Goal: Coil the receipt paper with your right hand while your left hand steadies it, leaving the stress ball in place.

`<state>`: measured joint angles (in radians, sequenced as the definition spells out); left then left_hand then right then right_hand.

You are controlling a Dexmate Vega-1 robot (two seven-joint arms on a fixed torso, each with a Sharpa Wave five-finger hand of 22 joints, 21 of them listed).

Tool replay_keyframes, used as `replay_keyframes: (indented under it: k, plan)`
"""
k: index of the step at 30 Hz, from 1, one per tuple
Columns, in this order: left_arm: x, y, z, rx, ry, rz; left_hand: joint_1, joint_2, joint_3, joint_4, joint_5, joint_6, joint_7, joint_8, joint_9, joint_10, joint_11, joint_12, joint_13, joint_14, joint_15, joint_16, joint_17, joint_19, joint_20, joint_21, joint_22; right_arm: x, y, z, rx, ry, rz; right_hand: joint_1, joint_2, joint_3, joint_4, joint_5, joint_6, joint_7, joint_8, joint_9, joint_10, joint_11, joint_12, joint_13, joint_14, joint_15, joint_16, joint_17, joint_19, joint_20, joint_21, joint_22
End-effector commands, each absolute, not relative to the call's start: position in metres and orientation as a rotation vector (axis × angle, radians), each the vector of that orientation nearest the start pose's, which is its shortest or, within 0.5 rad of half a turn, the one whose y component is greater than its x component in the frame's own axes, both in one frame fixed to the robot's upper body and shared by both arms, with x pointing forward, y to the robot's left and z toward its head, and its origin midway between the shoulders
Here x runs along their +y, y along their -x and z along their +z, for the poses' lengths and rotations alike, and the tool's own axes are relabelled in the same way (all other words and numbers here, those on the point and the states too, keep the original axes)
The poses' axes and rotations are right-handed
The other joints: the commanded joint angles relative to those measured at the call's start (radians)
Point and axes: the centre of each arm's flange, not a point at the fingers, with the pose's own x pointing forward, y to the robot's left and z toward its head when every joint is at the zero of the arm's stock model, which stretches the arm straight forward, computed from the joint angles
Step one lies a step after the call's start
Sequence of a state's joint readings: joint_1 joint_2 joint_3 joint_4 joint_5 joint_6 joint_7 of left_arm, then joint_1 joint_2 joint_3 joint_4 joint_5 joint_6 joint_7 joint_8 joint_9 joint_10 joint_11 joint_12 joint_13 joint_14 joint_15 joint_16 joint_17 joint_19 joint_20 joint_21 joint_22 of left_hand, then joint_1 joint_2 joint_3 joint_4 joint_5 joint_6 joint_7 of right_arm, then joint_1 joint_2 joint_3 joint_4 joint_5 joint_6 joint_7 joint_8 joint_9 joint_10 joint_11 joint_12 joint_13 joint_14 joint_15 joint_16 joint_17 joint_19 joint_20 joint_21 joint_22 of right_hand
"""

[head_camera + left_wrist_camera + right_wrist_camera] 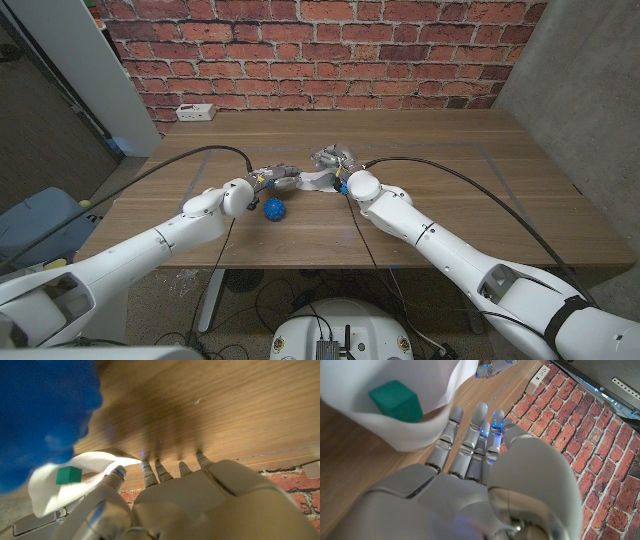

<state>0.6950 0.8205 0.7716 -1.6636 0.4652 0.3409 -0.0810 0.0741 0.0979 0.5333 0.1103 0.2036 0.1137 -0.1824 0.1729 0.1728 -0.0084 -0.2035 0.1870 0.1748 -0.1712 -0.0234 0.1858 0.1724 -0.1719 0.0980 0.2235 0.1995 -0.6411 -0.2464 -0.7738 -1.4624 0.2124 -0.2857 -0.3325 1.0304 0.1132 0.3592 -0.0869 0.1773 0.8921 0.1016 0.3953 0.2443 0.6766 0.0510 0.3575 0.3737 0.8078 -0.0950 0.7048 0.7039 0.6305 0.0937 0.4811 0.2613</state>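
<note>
one blue stress ball (275, 209) sits on the wooden table (480, 200), just beside the left hand (272, 177), nearer the robot. one strip of white receipt paper (318, 180) lies mid-table between the left hand and the right hand (330, 160); both hands are at it, but whether the fingers grip it cannot be told. one small green cube (396, 401) sits on the paper. one white power strip (195, 112) lies at the far edge. wide open tabletop on both sides.
</note>
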Motion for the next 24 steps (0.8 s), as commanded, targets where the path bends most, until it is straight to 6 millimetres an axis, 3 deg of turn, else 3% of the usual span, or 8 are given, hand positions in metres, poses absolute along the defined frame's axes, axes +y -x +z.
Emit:
replay_keyframes:
  k: [1,5,7,8,11,14,19,24]
  plan:
    - [0.242,-0.645,-0.038,-0.324,-1.467,-0.068,-0.004,0.000,0.004,-0.002,0.007,-0.009,-0.005,0.000,-0.001,-0.005,-0.009,-0.001,0.004,-0.024,-0.003,-0.004,0.000,-0.047,-0.001,0.003,0.000,-0.025,-0.646,-0.024,-0.372,0.458,0.309,-0.017,0.002,-0.016,-0.004,0.000,-0.034,0.000,-0.026,-0.008,-0.026,0.015,-0.015,0.001,0.027,-0.026,0.029,0.008,0.035,-0.009,0.034,0.013]
    - [0.243,-0.645,-0.039,-0.320,-1.467,-0.069,-0.002,-0.001,0.004,-0.004,0.007,-0.012,-0.004,0.000,-0.001,-0.006,-0.009,-0.001,0.005,-0.024,-0.002,-0.005,0.000,-0.047,-0.001,0.003,0.000,-0.027,-0.646,-0.025,-0.360,0.488,0.312,0.055,0.030,0.019,-0.057,0.014,-0.048,-0.016,-0.044,-0.015,-0.055,-0.008,-0.033,-0.002,0.002,-0.033,0.019,-0.008,0.025,-0.021,0.058,0.028]
    - [0.243,-0.645,-0.039,-0.323,-1.462,-0.064,-0.001,-0.001,0.005,-0.006,0.007,-0.013,-0.004,0.000,-0.001,-0.008,-0.009,-0.001,0.005,-0.024,-0.001,-0.005,-0.001,-0.047,-0.001,0.003,0.000,-0.029,-0.649,-0.026,-0.371,0.522,0.380,0.091,0.040,0.059,-0.077,0.026,-0.105,-0.041,-0.076,-0.020,-0.110,-0.033,-0.064,-0.007,-0.061,-0.033,-0.049,-0.053,-0.026,-0.018,0.061,0.036]
    - [0.244,-0.644,-0.039,-0.330,-1.457,-0.064,0.002,-0.001,0.005,-0.008,0.007,-0.018,-0.002,-0.001,-0.001,-0.014,0.003,-0.003,0.005,-0.023,-0.002,-0.005,-0.001,-0.047,-0.001,0.003,0.000,-0.028,-0.650,-0.027,-0.380,0.534,0.399,0.104,0.040,0.082,-0.080,0.033,-0.145,-0.053,-0.097,-0.023,-0.158,-0.028,-0.089,-0.011,-0.109,-0.031,-0.096,-0.079,-0.059,-0.017,0.058,0.031]
    - [0.246,-0.644,-0.040,-0.341,-1.441,-0.065,0.017,0.008,0.014,-0.022,0.006,-0.105,-0.039,-0.008,0.000,-0.071,0.057,-0.008,0.006,-0.025,0.004,-0.006,-0.001,-0.049,0.002,0.001,-0.001,-0.030,-0.649,-0.022,-0.404,0.548,0.442,0.087,0.031,0.127,-0.063,0.036,-0.217,-0.073,-0.139,-0.028,-0.261,-0.036,-0.146,-0.024,-0.209,-0.011,-0.209,-0.141,-0.107,-0.015,0.063,0.008]
    - [0.252,-0.641,-0.037,-0.349,-1.396,-0.052,0.020,0.011,0.015,-0.024,0.005,-0.128,-0.039,-0.008,0.001,-0.097,0.072,-0.011,0.006,-0.021,0.014,-0.005,0.000,-0.047,0.003,0.002,-0.001,-0.035,-0.644,-0.010,-0.447,0.571,0.448,0.047,0.019,0.121,-0.043,0.027,-0.236,-0.071,-0.151,-0.029,-0.271,-0.025,-0.152,-0.029,-0.241,-0.004,-0.244,-0.159,-0.117,-0.013,0.068,-0.001]
    - [0.261,-0.634,-0.026,-0.416,-1.356,0.016,0.016,0.014,0.014,-0.020,-0.004,-0.346,-0.037,-0.013,0.003,-0.231,0.063,-0.010,0.009,-0.060,0.023,-0.008,0.004,-0.080,-0.002,-0.004,0.003,-0.041,-0.638,0.000,-0.492,0.586,0.387,0.020,0.017,0.114,-0.028,0.020,-0.249,-0.076,-0.158,-0.029,-0.272,-0.025,-0.152,-0.033,-0.244,-0.004,-0.254,-0.164,-0.120,-0.013,0.071,-0.007]
    - [0.262,-0.627,-0.028,-0.446,-1.344,0.046,0.017,0.013,0.014,-0.021,-0.005,-0.375,-0.037,-0.011,0.003,-0.241,0.066,-0.007,0.009,-0.076,0.029,-0.012,0.004,-0.088,-0.002,-0.006,0.003,-0.041,-0.637,0.000,-0.536,0.619,0.356,0.012,0.020,0.116,-0.025,0.018,-0.254,-0.076,-0.162,-0.030,-0.267,-0.026,-0.150,-0.034,-0.243,-0.007,-0.259,-0.168,-0.118,-0.013,0.074,-0.010]
